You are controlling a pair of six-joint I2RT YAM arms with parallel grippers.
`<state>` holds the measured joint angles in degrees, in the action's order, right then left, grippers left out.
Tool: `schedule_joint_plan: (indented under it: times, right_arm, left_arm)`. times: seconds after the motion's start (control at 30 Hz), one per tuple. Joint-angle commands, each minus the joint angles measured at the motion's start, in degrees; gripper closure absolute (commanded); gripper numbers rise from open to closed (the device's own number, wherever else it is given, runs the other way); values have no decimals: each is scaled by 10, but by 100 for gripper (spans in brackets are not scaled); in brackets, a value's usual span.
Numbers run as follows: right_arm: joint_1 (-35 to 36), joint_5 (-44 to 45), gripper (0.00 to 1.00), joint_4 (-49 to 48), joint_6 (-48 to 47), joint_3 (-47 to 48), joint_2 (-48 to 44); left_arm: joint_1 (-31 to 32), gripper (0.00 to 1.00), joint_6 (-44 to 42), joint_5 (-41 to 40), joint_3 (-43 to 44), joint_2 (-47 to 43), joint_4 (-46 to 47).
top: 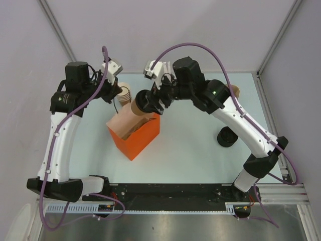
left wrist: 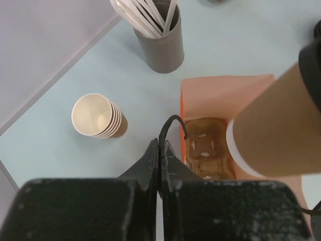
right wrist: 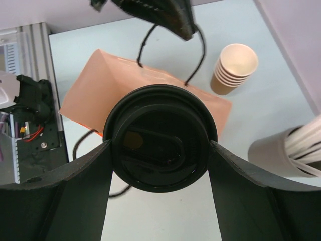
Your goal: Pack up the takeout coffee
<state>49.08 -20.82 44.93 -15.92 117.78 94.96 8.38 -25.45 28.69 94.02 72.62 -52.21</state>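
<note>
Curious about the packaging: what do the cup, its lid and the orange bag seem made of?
Cup: probably paper, matte tan wall with a white band. Lid: likely plastic, smooth black, moulded ridges, faint sheen. Bag: seemingly paper, matte orange, crisp folded panels.

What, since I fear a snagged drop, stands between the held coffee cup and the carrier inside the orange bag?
Nothing visible does. The right claw holds the coffee cup over the orange bag and its open mouth. The cardboard carrier below shows bare, and the left claw pinches the black handle off to one side.
</note>
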Motion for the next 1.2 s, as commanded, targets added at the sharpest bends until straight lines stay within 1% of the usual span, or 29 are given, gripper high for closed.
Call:
schedule_joint_plan:
  times: [0.0,0.1,0.2,0.37,0.6,0.9,1.17]
  right_arm:
    - [22,8,41,-10,14,-10,-7]
    - [29,14,41,-10,14,-33,-15]
    - [33,23,41,-21,12,-80,-28]
    - [35,46,42,-31,11,-120,-28]
    - [34,87,42,-37,5,-106,-1]
    - [12,133,43,-57,2,-85,44]
    - [14,208,43,-67,4,-93,44]
  left_arm:
    - [3,100,34,-13,2,-24,48]
    - [7,100,42,-4,13,-26,53]
    - [14,100,47,15,20,-31,51]
    - [41,100,58,19,11,-46,58]
    - [66,100,72,-3,-8,-59,63]
    - [74,100,82,4,-45,-69,59]
    - [78,100,110,9,-23,-61,41]
